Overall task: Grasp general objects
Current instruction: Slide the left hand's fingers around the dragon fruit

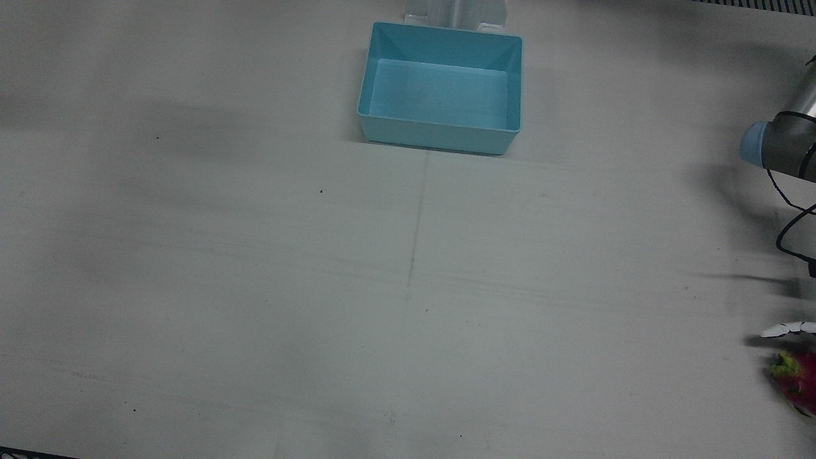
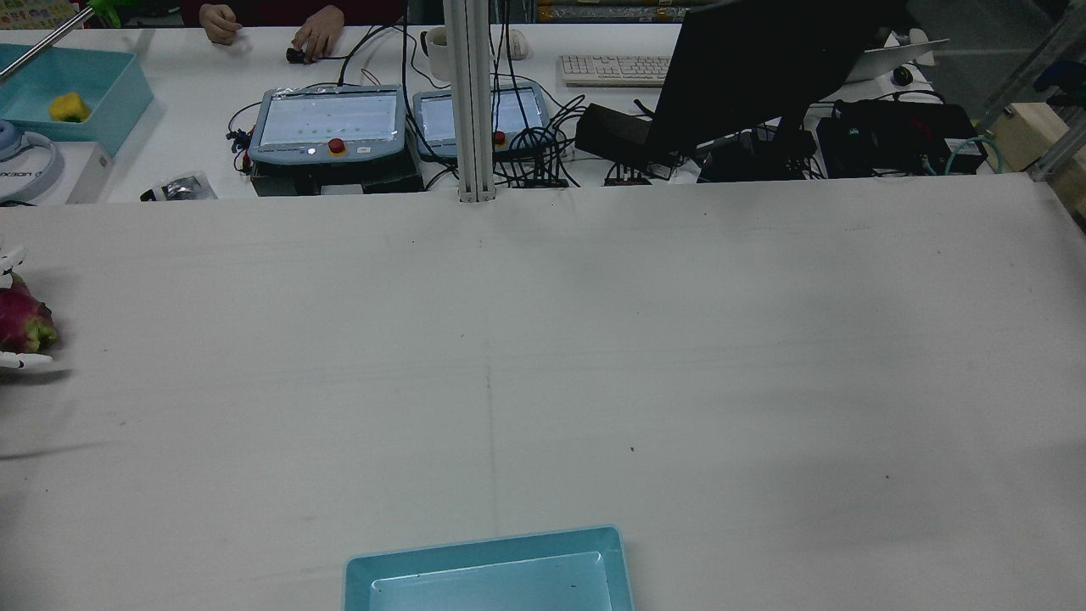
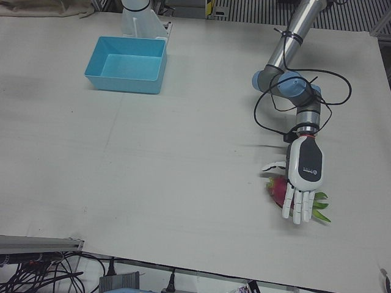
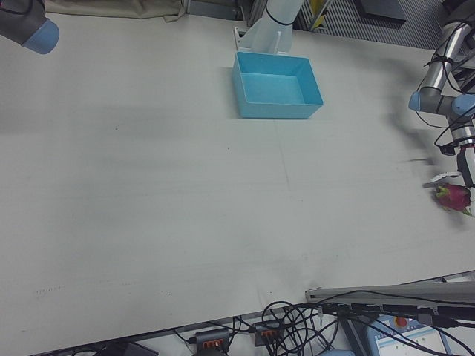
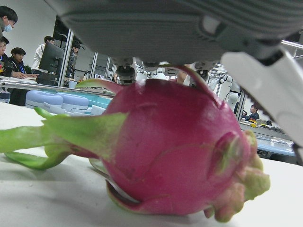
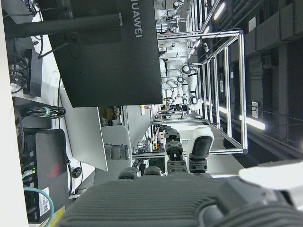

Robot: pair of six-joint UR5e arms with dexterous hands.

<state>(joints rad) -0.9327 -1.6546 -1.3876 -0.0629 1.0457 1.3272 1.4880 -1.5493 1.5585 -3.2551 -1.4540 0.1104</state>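
A pink dragon fruit (image 3: 276,188) with green leafy tips lies on the white table near its edge, on my left arm's side. My left hand (image 3: 303,174) hovers flat over it, palm down and fingers spread. They are not wrapped around the fruit. In the rear view white fingertips (image 2: 21,361) stand on either side of the fruit (image 2: 21,318). The left hand view has the fruit (image 5: 175,146) resting on the table right under the palm. My right hand (image 6: 180,198) appears only in its own view, with its fingers apart and nothing in them.
A light blue bin (image 1: 440,131) stands at the table's robot side, near the middle, with nothing in it. Behind the far edge lies a desk with teach pendants (image 2: 327,123), cables and a monitor (image 2: 764,68). A person's hands (image 2: 318,38) rest there.
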